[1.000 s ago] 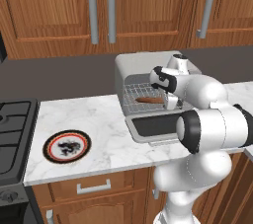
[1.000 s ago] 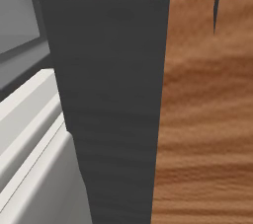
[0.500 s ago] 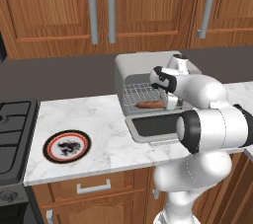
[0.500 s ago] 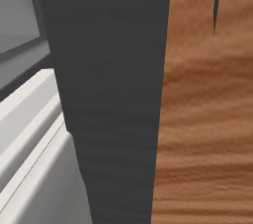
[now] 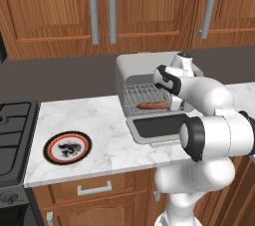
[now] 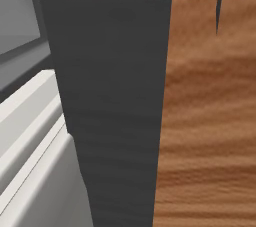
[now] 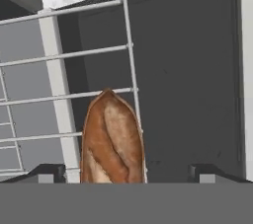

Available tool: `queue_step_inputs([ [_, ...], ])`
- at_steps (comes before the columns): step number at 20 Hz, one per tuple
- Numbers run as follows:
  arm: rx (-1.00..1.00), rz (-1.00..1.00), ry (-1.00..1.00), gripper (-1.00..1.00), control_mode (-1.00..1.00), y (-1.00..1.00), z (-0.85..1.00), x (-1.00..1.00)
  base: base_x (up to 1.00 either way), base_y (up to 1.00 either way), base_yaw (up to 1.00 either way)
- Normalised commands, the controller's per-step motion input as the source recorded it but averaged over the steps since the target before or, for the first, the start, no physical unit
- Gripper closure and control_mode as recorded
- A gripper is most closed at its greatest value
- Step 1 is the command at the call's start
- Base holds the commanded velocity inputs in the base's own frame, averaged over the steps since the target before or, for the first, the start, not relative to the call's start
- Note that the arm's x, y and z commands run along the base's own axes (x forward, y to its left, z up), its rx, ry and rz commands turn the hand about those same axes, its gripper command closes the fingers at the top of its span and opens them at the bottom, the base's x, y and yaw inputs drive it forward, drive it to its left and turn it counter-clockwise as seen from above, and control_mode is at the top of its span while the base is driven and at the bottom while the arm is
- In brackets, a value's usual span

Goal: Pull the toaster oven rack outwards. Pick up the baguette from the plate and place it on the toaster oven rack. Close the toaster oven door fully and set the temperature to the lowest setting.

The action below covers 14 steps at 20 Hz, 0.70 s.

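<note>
Fingers [image 7: 47, 171] spread wide, one on each side of the baguette [image 7: 112, 139], gripping nothing. From left on the counter [image 5: 104, 130]: the plate [image 5: 67, 147], then the oven [image 5: 144, 68] with the door [image 5: 158, 128] down and the baguette lying on the rack [image 5: 142, 95].

The baguette [image 7: 112, 139] runs off the hand view's lower edge — only its tapered end shows. In the left base view the arm hides the toaster oven [image 5: 134, 65]'s right front panel — knobs unseen.
</note>
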Motion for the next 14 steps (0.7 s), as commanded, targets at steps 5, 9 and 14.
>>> queue_step_inputs([
  [5, 0.03, 0.0, 0.0, -1.0, -1.0, -0.18, 0.19, -0.64, 0.0, 0.0, 0.0],
  [9, 0.04, -0.06, 0.0, -1.0, -1.0, -0.38, 0.02, -0.39, 0.0, 0.0, 0.0],
  [14, 0.03, -0.02, -0.01, -1.0, -1.0, -0.16, 0.03, -0.24, 0.0, 0.0, 0.0],
])
